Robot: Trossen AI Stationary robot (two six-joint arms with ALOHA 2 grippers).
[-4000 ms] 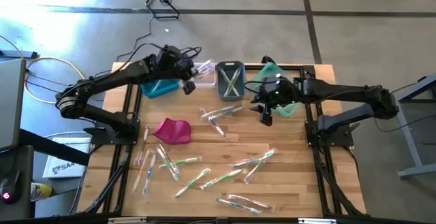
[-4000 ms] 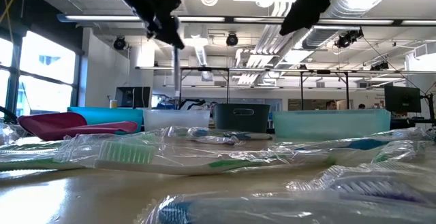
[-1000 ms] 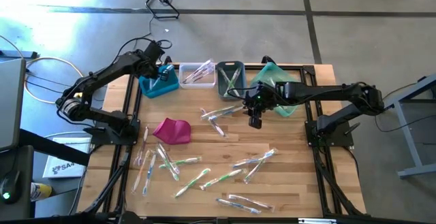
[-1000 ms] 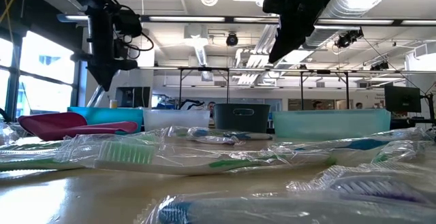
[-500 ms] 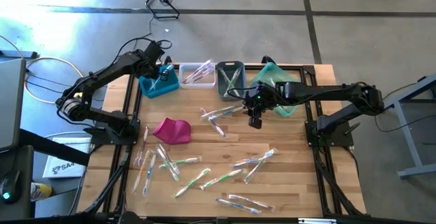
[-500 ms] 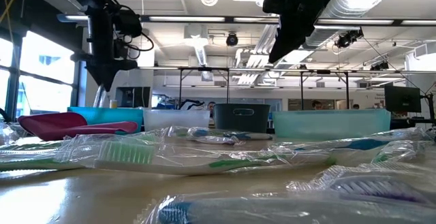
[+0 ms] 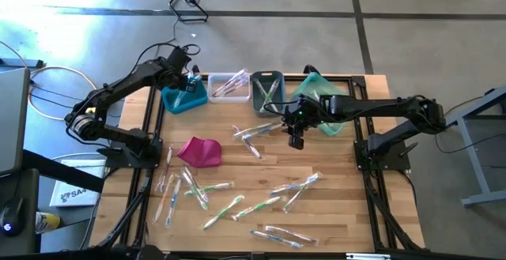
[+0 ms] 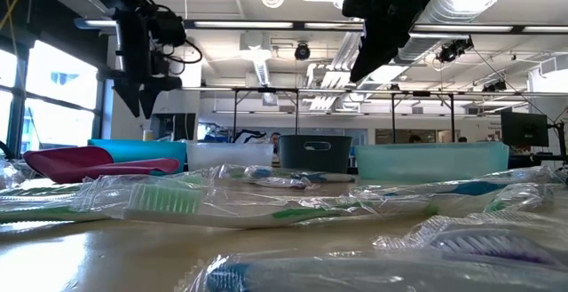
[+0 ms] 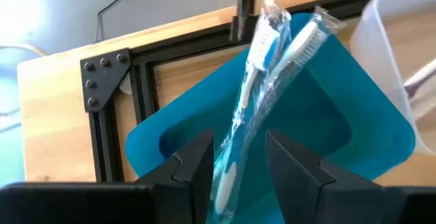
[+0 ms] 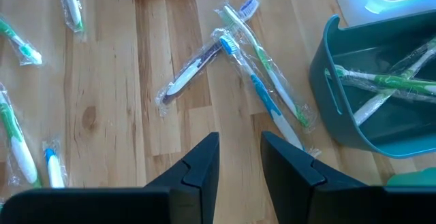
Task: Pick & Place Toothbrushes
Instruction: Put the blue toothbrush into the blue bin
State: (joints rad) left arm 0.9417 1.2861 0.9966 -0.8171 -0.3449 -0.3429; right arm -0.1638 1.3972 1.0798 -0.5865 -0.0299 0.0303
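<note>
While over the blue bin (image 9: 327, 125), left claw (image 9: 235, 166) parted, wrapped toothbrush (image 9: 262, 81) between

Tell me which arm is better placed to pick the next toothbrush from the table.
The right: its pincer hangs open above wrapped toothbrushes, while the left pincer is over the blue bin.

A row of four bins stands along the far edge of the wooden table (image 7: 340, 212): a blue bin (image 7: 180, 100) at the left, a clear bin (image 7: 229, 94) beside it, a grey bin (image 7: 254, 92) next, and a teal bin (image 7: 310, 84) at the right. A magenta pouch-like thing (image 7: 199, 151) lies nearer, on the left half of the table. A black frame (image 7: 154, 126) runs along the table's left, far and right edges.
</note>
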